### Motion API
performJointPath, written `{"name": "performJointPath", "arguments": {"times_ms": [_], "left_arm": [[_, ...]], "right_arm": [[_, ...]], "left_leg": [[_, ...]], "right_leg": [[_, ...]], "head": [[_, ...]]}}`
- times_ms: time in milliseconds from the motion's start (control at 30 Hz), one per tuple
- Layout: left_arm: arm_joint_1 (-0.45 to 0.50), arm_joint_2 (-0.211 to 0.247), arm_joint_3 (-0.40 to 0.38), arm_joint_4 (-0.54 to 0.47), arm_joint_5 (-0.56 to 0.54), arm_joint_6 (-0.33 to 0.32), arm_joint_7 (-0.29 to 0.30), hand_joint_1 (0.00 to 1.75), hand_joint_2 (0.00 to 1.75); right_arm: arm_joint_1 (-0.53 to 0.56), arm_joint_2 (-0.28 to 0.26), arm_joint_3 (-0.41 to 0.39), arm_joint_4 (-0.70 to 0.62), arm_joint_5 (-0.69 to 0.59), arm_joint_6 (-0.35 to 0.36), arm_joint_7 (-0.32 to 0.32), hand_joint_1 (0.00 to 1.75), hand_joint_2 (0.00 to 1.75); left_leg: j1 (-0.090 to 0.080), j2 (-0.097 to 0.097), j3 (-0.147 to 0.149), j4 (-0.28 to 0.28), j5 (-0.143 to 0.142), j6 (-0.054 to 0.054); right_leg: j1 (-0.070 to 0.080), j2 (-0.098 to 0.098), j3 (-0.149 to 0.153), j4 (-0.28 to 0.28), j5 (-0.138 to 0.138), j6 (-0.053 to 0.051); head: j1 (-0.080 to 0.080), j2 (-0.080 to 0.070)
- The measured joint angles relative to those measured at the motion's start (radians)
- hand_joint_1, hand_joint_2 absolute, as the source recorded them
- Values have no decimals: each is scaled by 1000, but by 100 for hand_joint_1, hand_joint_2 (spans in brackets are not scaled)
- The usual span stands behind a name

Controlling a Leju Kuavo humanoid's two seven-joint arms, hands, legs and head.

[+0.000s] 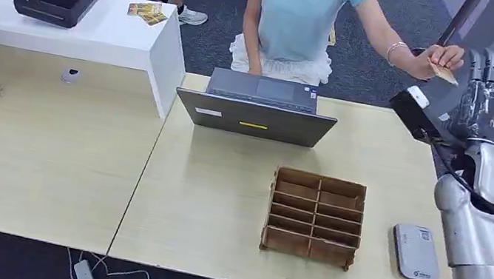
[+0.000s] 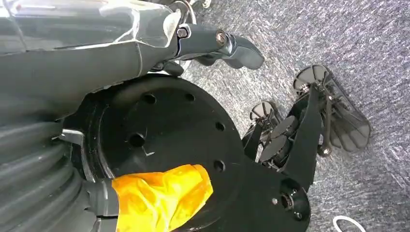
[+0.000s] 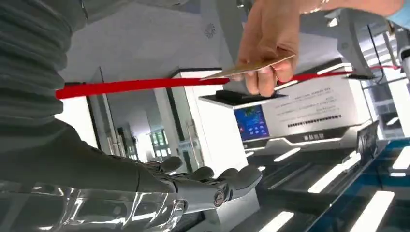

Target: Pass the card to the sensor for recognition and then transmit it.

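Head view, upper right: silver right hand (image 1: pixel 487 95) raised, fingers apart, empty, just beside the tan flat card (image 1: pixel 443 72) pinched in a person's hand (image 1: pixel 440 59), grey-white rectangular sensor (image 1: pixel 415 252) at lower right on the wooden table (image 1: pixel 203 207); right wrist view: card (image 3: pixel 249 69) above the open fingers (image 3: pixel 232 180); left hand's fingers: cannot tell.

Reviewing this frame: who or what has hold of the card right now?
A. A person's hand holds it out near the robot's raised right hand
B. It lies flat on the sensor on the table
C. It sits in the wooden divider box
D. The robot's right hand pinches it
A: the person's hand holds the card beside the right hand, whose fingers are apart and hold nothing.
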Motion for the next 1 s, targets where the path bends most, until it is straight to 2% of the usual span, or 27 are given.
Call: {"name": "performJointPath", "arguments": {"times_ms": [167, 467, 500, 533, 567, 600, 1000], "left_arm": [[0, 0, -2, 0, -6, -3, 2, 0, 175], [-1, 0, -5, 0, -12, -6, 2, 0, 175], [-1, 0, -5, 0, -13, -6, 1, 0, 175], [-1, 0, -5, 0, -13, -6, 2, 0, 175], [-1, 0, -5, 0, -13, -6, 2, 0, 175], [-1, 0, -5, 0, -13, -6, 2, 0, 175], [-1, 2, -5, 0, -19, -2, 4, 0, 175]], "right_arm": [[-56, 3, 28, 81, 4, 22, 5, 0, 175], [-97, 13, 53, 150, 2, 17, 6, 0, 175], [-99, 14, 55, 154, 0, 15, 6, 10, 175], [-101, 14, 56, 158, -6, 12, 5, 99, 175], [-103, 15, 58, 161, -13, 10, 5, 168, 175], [-105, 16, 59, 164, -18, 7, 3, 175, 175], [-108, 16, 61, 168, -49, -12, -1, 175, 175]], "left_leg": [[0, 0, 0, 0, 0, 0], [0, -1, 0, 0, 0, 0], [0, -1, 0, 0, 0, 0], [0, -1, 0, 0, 0, 0], [0, -1, 0, 0, 0, 0], [0, -1, 0, 0, 0, 0], [0, -1, 0, 0, 0, 0]], "right_leg": [[0, -1, 0, 0, 0, 0], [0, -1, 0, 0, 0, 0], [0, -1, 0, 0, 0, 0], [0, -1, 0, 0, 0, 0], [0, -1, 0, 0, 0, 0], [0, -1, 0, 0, 0, 0], [0, -1, 0, 0, 0, 0]], "head": [[0, 0], [0, 0], [0, 0], [0, 0], [0, 0], [0, 0], [0, 0]]}}
